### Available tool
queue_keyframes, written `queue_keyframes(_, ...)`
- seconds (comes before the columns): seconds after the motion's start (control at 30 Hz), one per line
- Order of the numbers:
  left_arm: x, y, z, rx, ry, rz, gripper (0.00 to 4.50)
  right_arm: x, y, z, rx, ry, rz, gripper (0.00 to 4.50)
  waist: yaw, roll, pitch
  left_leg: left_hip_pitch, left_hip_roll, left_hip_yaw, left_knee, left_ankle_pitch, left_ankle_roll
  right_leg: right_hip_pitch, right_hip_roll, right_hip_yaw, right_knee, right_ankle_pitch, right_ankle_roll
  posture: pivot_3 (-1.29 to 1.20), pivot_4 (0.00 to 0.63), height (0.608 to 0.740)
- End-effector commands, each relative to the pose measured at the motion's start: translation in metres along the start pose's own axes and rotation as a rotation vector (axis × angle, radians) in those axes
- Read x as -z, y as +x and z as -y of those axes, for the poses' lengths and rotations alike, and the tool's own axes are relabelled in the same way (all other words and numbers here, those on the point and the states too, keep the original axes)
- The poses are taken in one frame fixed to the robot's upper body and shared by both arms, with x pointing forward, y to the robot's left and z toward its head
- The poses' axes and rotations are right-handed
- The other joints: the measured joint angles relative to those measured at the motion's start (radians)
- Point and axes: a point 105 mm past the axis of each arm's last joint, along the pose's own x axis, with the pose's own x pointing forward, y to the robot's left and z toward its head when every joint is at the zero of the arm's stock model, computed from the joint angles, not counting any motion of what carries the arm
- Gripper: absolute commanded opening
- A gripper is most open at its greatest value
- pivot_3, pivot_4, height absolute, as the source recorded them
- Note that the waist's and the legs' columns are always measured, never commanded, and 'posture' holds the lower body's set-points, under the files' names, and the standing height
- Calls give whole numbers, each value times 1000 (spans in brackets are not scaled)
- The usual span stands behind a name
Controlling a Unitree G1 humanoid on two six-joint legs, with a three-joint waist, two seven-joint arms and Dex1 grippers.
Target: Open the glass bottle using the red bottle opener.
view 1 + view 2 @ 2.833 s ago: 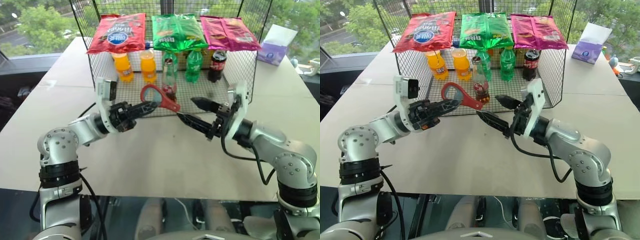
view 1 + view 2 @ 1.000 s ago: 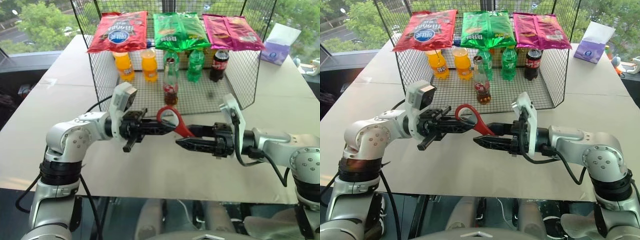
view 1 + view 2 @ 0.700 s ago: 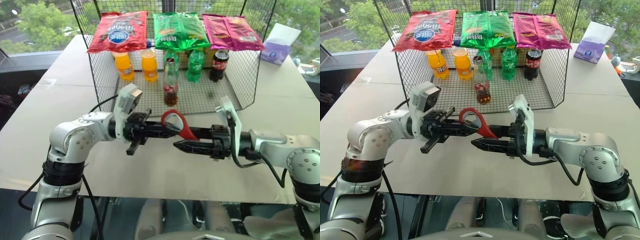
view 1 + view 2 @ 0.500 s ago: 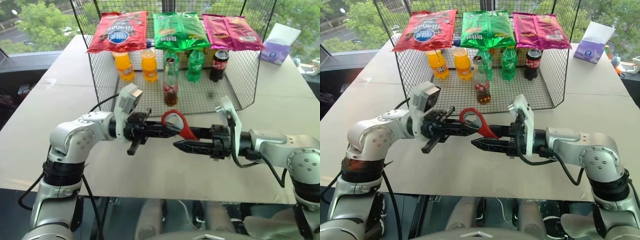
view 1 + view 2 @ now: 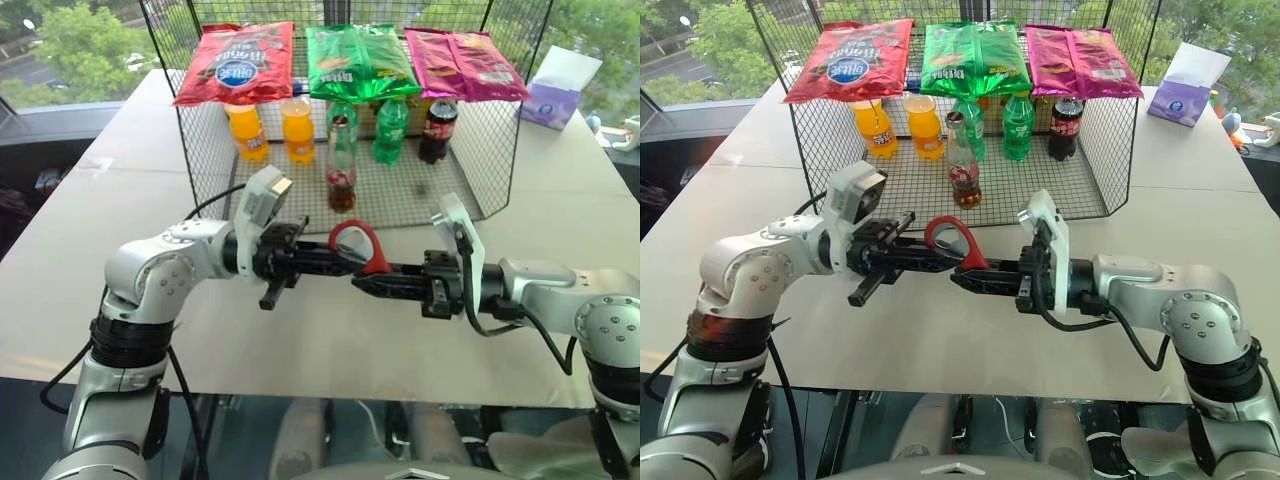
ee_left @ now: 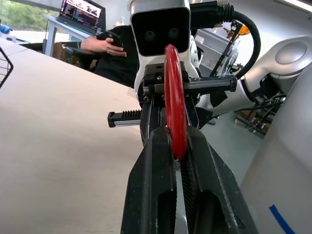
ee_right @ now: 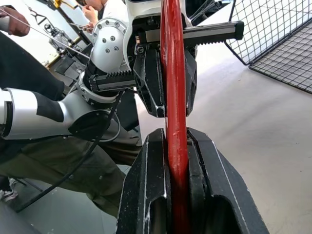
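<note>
The red bottle opener (image 5: 358,244) hangs above the table in front of the wire cage, ring head up. My left gripper (image 5: 336,262) is shut on it from the left. My right gripper (image 5: 363,282) is shut on its handle from the right. The left wrist view shows my left gripper (image 6: 176,135) clamped on the edge of the red bottle opener (image 6: 174,92). In the right wrist view my right gripper (image 7: 176,139) pinches the red bottle opener (image 7: 173,68). The glass bottle (image 5: 341,166) stands upright in the cage, behind both grippers and apart from them.
The wire cage (image 5: 205,140) holds orange bottles (image 5: 247,133), green bottles (image 5: 389,130) and a cola bottle (image 5: 434,130). Chip bags (image 5: 357,62) lie on its top. A purple box (image 5: 548,100) stands at the far right. A person (image 6: 109,46) sits beyond the table.
My right gripper has shut on the opener's handle; before, its fingers stood open around it. The opener and left gripper have shifted together.
</note>
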Motion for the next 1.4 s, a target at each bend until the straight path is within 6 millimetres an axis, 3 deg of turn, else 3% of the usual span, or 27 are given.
queue_keyframes(0.03,-1,3,5,12,77,-22,0,-4,0,-2,-5,-29,0,24,0,0,0,0,0,0,0,0,0,0,0,0,0,0,0,0,150,740)
queue_keyframes(0.07,-2,1,4,3,76,-10,0,-3,0,0,3,-32,-2,24,0,0,0,0,0,0,0,0,0,0,0,0,0,0,0,0,150,740)
queue_keyframes(0.1,-2,-1,2,-12,83,-6,778,-3,0,1,10,-35,-2,0,0,0,0,0,0,0,0,0,0,0,0,0,0,0,0,0,150,740)
queue_keyframes(0.17,-1,-6,1,-37,79,5,1570,-2,-1,4,29,-38,4,0,0,0,0,0,0,0,0,0,0,0,0,0,0,0,0,0,150,740)
queue_keyframes(0.2,-2,-11,0,-60,75,18,2269,-2,-3,7,52,-40,13,0,0,0,0,0,0,0,0,0,0,0,0,0,0,0,0,0,150,740)
queue_keyframes(0.27,-2,-20,-1,-124,68,47,2838,-1,-9,14,111,-49,36,0,0,0,0,0,0,0,0,0,0,0,0,0,-1,0,0,0,150,740)
queue_keyframes(0.33,-2,-28,-3,-185,64,71,3688,1,-14,20,166,-63,50,0,0,0,0,0,1,0,-1,0,0,0,0,0,-2,0,1,0,150,740)
queue_keyframes(0.37,-2,-34,-7,-243,77,89,4349,3,-18,23,209,-75,54,0,0,0,0,0,1,0,-1,0,0,0,0,0,-2,1,2,0,150,740)
queue_keyframes(0.53,-13,-61,-62,-749,300,187,4447,8,-37,39,452,-139,139,0,11,0,0,-1,0,-1,-1,0,1,1,-1,-1,-4,1,2,0,150,740)
queue_keyframes(0.6,-15,-68,-82,-892,315,199,4447,7,-38,41,506,-152,168,0,12,0,0,0,0,0,0,0,1,2,-1,1,-3,2,4,0,150,740)
queue_keyframes(0.73,-15,-64,-105,-875,267,182,4447,8,-33,40,553,-195,170,0,11,-1,0,0,-1,0,0,0,1,2,1,1,-3,3,4,0,150,740)
queue_keyframes(1.1,-23,-38,-156,-912,404,86,4447,10,-34,39,613,-239,157,0,4,-1,0,-1,-1,1,0,-1,2,2,2,2,-5,3,5,0,150,740)
queue_keyframes(1.4,-33,-17,-182,-937,414,106,4447,12,-33,37,623,-246,159,0,0,-1,0,-1,-1,2,0,-2,3,2,2,2,-5,3,5,0,150,740)
